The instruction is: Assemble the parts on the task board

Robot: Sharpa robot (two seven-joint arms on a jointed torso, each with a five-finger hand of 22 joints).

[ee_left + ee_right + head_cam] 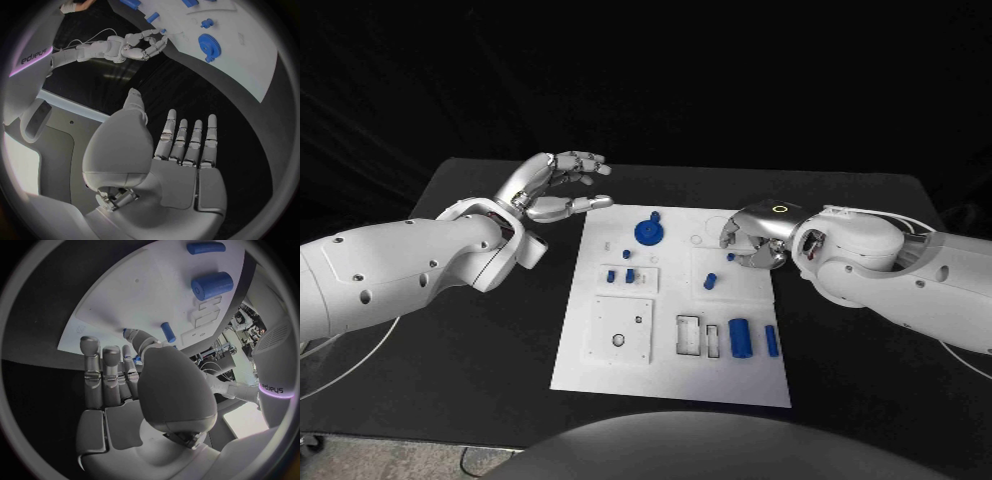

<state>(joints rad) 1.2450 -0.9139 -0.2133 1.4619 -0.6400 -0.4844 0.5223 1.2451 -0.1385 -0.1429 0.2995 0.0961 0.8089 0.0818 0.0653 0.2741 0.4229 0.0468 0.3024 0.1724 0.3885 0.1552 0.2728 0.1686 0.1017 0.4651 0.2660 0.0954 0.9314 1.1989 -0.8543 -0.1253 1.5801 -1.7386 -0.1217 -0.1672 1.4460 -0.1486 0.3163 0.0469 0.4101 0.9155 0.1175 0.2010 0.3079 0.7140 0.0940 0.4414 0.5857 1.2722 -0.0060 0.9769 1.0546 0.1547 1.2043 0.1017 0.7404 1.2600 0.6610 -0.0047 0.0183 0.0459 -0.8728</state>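
A robotics lab: a black table [473, 350] against black backdrop curtains [646, 70], holding a white task board [733, 380], with cluttered equipment shelves [247, 322] beyond it.

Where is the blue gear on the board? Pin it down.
In the head view the blue gear sits near the far edge of the task board, between the open left hand and the right hand, which hovers over the board's right edge.

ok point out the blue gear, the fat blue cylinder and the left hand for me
blue gear [648, 232], head view, on its round toothed face
fat blue cylinder [740, 338], head view, middle of its side
left hand [557, 187], head view, on the palm, between the spread fingers
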